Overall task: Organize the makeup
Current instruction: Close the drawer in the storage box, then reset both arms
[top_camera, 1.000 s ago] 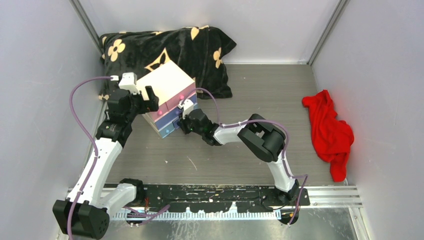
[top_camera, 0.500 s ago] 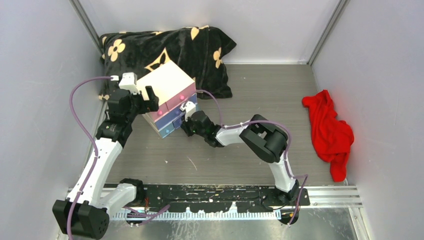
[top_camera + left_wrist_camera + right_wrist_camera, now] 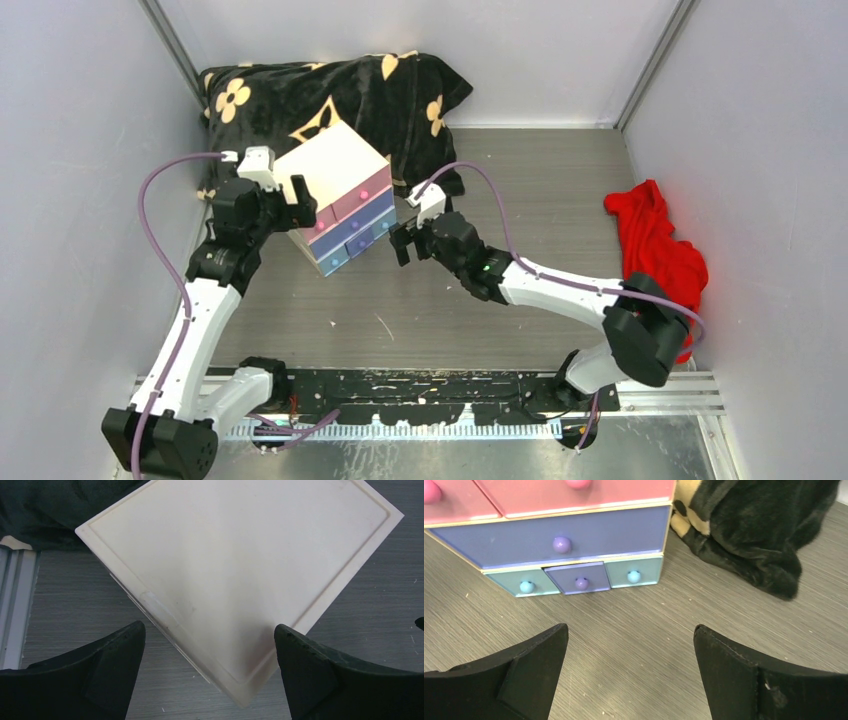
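The right gripper (image 3: pixel 402 240), jaws spread and empty, faces the shut drawers (image 3: pixel 614 532) of the chest (image 3: pixel 335 165) just to its left — no makeup shows, likely inside — while the left gripper (image 3: pixel 207 635), equally spread, hangs over the chest's top.

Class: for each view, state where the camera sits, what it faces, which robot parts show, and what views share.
Top external: above and behind the robot, looking down on the table; left arm and right arm show.
Left wrist: above the chest, facing down on its top; open left jaws show.
Right wrist: low, facing the chest's drawer fronts; open right jaws show.
Shared: the chest, all three.
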`<action>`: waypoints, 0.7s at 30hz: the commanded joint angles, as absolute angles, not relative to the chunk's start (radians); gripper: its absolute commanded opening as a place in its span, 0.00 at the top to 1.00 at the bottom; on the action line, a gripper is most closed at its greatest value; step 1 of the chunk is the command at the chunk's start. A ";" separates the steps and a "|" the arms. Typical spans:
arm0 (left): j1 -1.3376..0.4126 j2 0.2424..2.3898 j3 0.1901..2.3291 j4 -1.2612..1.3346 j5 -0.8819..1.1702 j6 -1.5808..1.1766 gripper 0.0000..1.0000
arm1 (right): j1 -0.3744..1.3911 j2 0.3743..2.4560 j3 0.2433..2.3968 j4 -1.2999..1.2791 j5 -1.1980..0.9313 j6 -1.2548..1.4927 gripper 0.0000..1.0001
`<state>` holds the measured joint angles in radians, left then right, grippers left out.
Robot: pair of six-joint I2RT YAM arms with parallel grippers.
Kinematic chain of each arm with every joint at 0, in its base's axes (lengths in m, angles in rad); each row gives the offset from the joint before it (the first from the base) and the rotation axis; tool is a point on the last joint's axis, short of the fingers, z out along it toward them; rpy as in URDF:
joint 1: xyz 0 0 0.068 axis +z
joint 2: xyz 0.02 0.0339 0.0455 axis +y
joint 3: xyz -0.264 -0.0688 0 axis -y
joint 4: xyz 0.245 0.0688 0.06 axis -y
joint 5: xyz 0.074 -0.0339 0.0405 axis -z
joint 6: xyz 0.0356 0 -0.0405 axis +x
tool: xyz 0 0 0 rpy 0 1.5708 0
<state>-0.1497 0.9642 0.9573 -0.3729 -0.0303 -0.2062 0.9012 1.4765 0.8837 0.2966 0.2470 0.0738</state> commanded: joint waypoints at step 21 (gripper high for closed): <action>-0.164 0.825 1.116 -0.433 0.115 -0.180 0.00 | 0.904 1.257 0.950 -0.061 0.560 0.157 0.00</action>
